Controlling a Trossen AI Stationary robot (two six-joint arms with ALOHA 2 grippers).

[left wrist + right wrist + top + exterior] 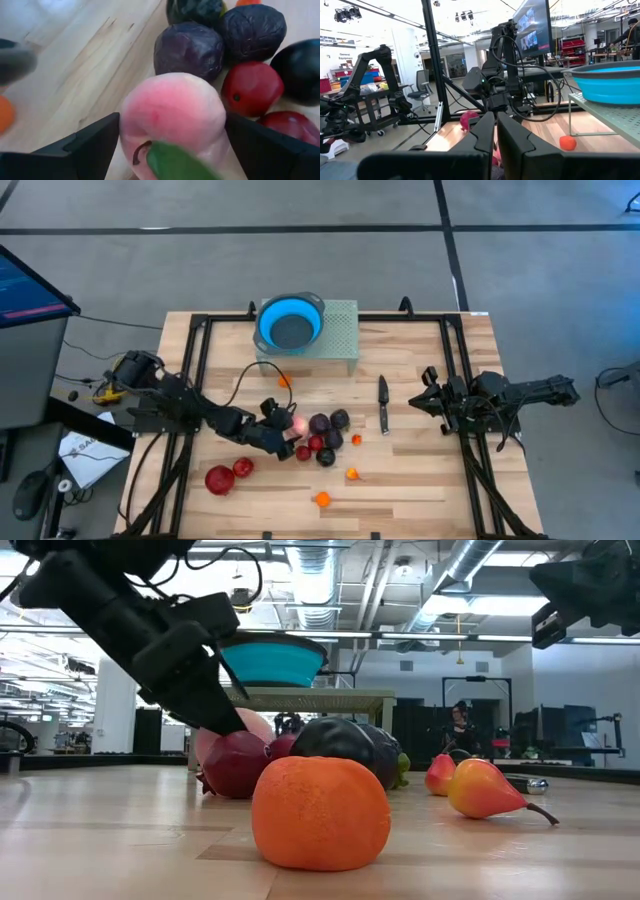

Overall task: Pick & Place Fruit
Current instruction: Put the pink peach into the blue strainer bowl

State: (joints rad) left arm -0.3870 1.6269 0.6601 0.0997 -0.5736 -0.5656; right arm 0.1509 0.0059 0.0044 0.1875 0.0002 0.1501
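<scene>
The fruit lies in a cluster on the wooden table [420, 480]. A pale pink fruit [172, 115] with a green leaf sits at the cluster's left side [297, 423], resting on the tabletop. Beside it lie dark purple fruits [189, 50] and a small red one [252, 87]. My left gripper [172, 121] is open and slants down over the pink fruit, one finger on each side of it [285, 435]. Two red apples [220, 478] lie nearer the front left. My right gripper [496, 125] is shut and hangs above the table's right side [425, 402]. My left gripper's fingers [95, 145] stand close along the two sides of the pink fruit, coming from the table's left and slanting down. Whether they touch its skin, I cannot tell. The fruit rests on the table.
A round blue bowl [290, 323] sits on a pale green perforated stand [340, 340] at the far middle. A black-handled knife [383, 402] lies right of the cluster. Small orange fruits [321, 500] are scattered near the front; one [320, 812] is close to the low camera.
</scene>
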